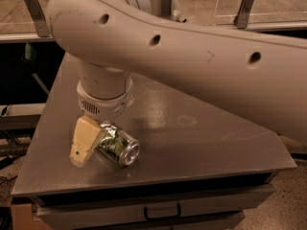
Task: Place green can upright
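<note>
green can (117,146) lies on its side, silver end front-right; gripper (88,147) at its far end, grasp unclear.

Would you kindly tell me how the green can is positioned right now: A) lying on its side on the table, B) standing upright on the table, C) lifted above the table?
A: the green can lies on its side on the table, a silver end facing the camera, with the hand right beside it.

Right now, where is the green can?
In the camera view, the green can lies on its side near the front left of the table, with the pincer down at its left end.
</note>
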Controlling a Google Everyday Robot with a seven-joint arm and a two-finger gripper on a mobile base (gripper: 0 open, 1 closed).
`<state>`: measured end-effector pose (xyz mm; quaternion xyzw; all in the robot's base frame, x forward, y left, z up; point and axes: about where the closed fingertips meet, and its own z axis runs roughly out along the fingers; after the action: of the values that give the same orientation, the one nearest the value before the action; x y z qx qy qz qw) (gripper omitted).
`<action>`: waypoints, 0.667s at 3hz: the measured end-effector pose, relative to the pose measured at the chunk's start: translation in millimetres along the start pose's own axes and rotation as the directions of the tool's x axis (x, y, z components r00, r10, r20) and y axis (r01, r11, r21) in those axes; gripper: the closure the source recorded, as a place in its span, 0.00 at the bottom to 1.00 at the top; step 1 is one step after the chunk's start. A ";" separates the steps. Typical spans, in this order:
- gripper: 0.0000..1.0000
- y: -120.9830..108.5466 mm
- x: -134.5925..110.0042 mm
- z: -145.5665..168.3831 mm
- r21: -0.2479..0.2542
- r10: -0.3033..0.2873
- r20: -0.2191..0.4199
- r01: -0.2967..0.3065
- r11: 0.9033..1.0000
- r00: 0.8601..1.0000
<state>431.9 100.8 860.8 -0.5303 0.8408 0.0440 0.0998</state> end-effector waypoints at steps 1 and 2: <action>0.17 0.9 -10.0 15.1 -0.007 0.025 -0.013 -0.025 1.000 1.000; 0.40 -6.1 -12.0 23.0 -0.012 0.056 -0.017 -0.056 0.998 0.998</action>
<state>445.2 112.8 841.1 -0.5073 0.8559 0.0476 0.0884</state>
